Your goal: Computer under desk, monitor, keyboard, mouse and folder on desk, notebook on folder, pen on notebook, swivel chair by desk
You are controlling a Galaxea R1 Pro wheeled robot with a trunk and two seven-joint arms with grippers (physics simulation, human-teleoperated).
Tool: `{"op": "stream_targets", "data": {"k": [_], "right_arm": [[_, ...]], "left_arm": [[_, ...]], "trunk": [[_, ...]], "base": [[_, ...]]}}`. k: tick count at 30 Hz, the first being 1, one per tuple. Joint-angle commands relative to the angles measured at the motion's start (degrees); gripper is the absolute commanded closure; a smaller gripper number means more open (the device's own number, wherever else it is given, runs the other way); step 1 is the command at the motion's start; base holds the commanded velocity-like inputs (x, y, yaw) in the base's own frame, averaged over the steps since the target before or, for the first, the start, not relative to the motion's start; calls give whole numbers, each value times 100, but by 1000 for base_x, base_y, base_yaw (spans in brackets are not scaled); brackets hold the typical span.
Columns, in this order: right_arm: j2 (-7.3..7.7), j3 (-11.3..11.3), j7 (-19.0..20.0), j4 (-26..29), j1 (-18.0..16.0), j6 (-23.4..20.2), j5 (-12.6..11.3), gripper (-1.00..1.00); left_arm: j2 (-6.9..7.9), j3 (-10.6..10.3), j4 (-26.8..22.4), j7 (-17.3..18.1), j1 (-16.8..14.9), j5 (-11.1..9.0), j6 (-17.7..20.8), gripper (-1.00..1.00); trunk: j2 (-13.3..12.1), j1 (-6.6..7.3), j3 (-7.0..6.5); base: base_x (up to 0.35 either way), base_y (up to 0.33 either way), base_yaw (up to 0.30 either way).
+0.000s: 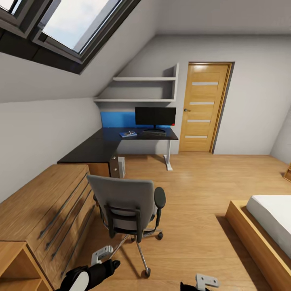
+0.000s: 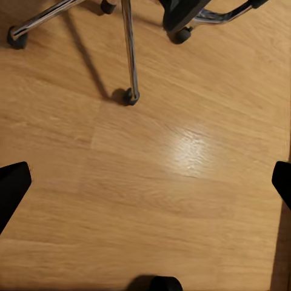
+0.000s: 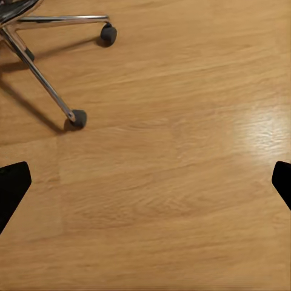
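Note:
The grey swivel chair [image 1: 126, 202] stands mid-floor with its back toward me, well short of the black corner desk [image 1: 93, 149]. The monitor [image 1: 155, 116] stands on the desk's far wing, and a dark flat shape in front of it looks like the keyboard [image 1: 154, 131]. Left of that lies a flat blue folder [image 1: 128, 133] with something small on top. The pale computer [image 1: 121, 167] sits under the desk. The mouse, notebook and pen are too small to make out. My left gripper [image 1: 101, 254] [image 2: 145, 185] and right gripper [image 1: 207, 280] [image 3: 145, 185] hang open and empty over the floor behind the chair base [image 2: 130, 91] [image 3: 76, 117].
A long wooden drawer unit [image 1: 44, 210] runs along the left wall beside the chair. A bed [image 1: 266, 230] on a wood frame fills the right front. A wooden door [image 1: 204, 107] is at the back, with wall shelves [image 1: 141, 91] above the desk. Open wood floor [image 1: 194, 190] lies between the chair and bed.

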State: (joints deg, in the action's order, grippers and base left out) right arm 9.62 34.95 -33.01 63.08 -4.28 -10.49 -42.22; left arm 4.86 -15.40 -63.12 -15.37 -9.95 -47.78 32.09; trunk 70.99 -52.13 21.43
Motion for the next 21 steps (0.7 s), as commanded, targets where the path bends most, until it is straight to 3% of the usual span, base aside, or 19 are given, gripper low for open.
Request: {"op": "stream_targets", "data": {"k": [1, 7, 11, 12, 15, 21], "right_arm": [[-46, 19, -21, -142, -87, -19, -21, -100], [-533, 20, 307, -1531, -669, 146, -9, -100], [-888, 25, 603, -2182, -944, 610, 4, -100], [-1201, 27, 717, -2549, -1190, 986, 55, -100], [-1499, 28, 772, -2833, -1440, 1214, 184, -100], [-1804, 19, 810, -3068, -1867, 1366, 358, -100]], "left_arm": [[6, -14, 41, -57, -21, -62, -6, -100], [0, 97, 466, -54, -222, -70, -37, -100], [11, 291, 741, -47, -437, -67, -42, -100], [23, 484, 981, -16, -644, -64, -30, -100], [62, 625, 1194, 3, -918, -65, 2, -100], [183, 732, 1792, 64, -1560, -84, 18, -100]], "trunk": [[46, -23, 26], [287, -155, 133], [447, -243, 205], [488, -264, 223], [608, -330, 277], [849, -462, 385]], "base": [[0, 0, -7], [0, 0, -3], [0, 0, 0], [0, 0, 0], [0, 0, 0], [0, 0, 0]]}}
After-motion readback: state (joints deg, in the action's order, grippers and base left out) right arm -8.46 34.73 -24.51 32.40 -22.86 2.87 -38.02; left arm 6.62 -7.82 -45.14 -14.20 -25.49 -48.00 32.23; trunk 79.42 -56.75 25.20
